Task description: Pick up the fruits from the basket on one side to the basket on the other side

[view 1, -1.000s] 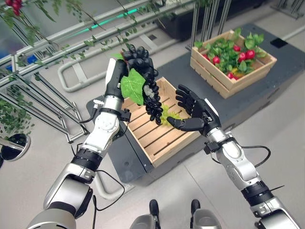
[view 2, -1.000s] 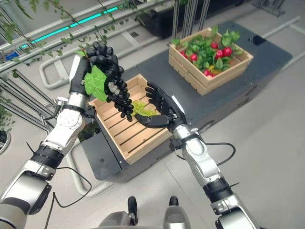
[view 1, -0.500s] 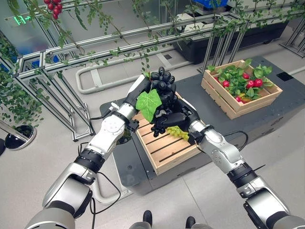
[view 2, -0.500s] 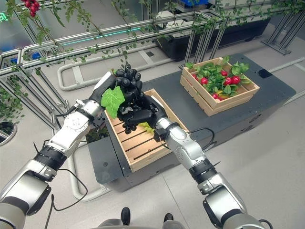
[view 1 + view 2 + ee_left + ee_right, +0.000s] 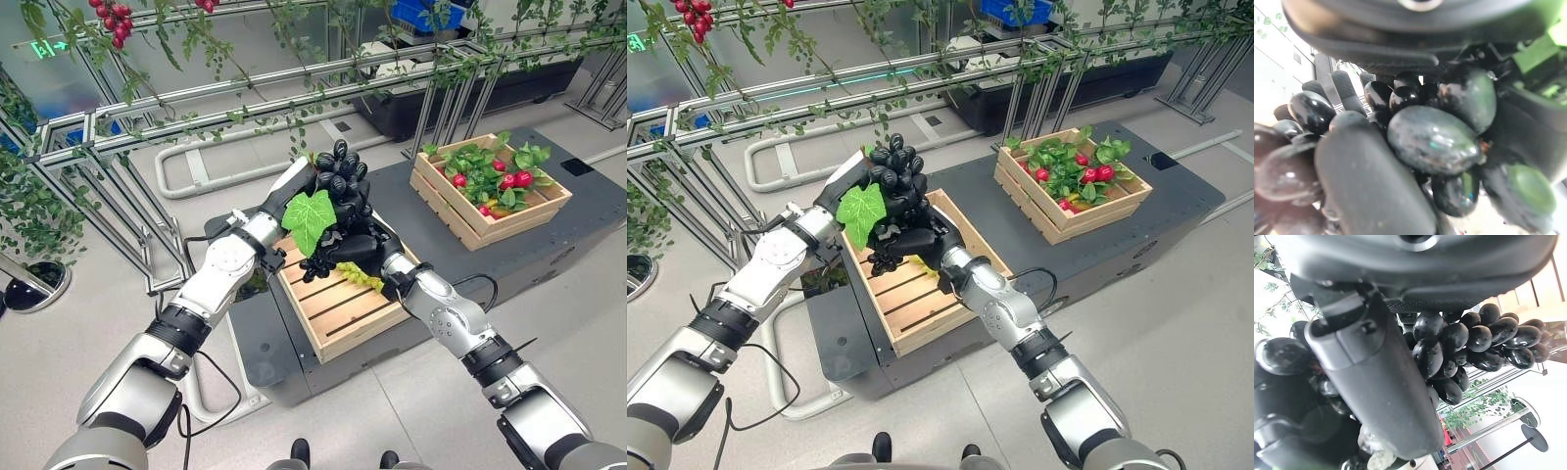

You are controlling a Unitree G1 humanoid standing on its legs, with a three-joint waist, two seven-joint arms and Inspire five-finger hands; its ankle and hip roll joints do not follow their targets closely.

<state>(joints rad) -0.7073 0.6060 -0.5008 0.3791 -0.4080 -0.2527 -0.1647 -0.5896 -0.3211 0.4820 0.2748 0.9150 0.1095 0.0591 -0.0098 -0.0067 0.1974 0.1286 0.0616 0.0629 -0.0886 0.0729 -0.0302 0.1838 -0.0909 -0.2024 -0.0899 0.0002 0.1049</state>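
A bunch of dark grapes (image 5: 339,177) with a green leaf (image 5: 309,217) hangs above the near wooden crate (image 5: 338,318). My left hand (image 5: 291,183) is curled round the bunch's top from the left. My right hand (image 5: 359,251) has come up from the right and is still open at the lower part, its thumb (image 5: 1376,382) lying across the grapes (image 5: 1476,338). In the left wrist view the grapes (image 5: 1430,142) press against a finger (image 5: 1366,186). A green grape bunch (image 5: 359,276) lies in the near crate. The far crate (image 5: 490,211) holds red fruits (image 5: 509,179) among leaves.
Both crates stand on a dark platform (image 5: 568,245). Metal rail frames (image 5: 147,98) strung with vines run behind and to the left, with red berries (image 5: 113,12) hanging at the top left. A round stand base (image 5: 34,284) sits on the floor at the left.
My right hand, open and apart from the bunch a second ago, has risen and moved in at the grapes' lower part. The left hand keeps its hold. The camera view has shifted.
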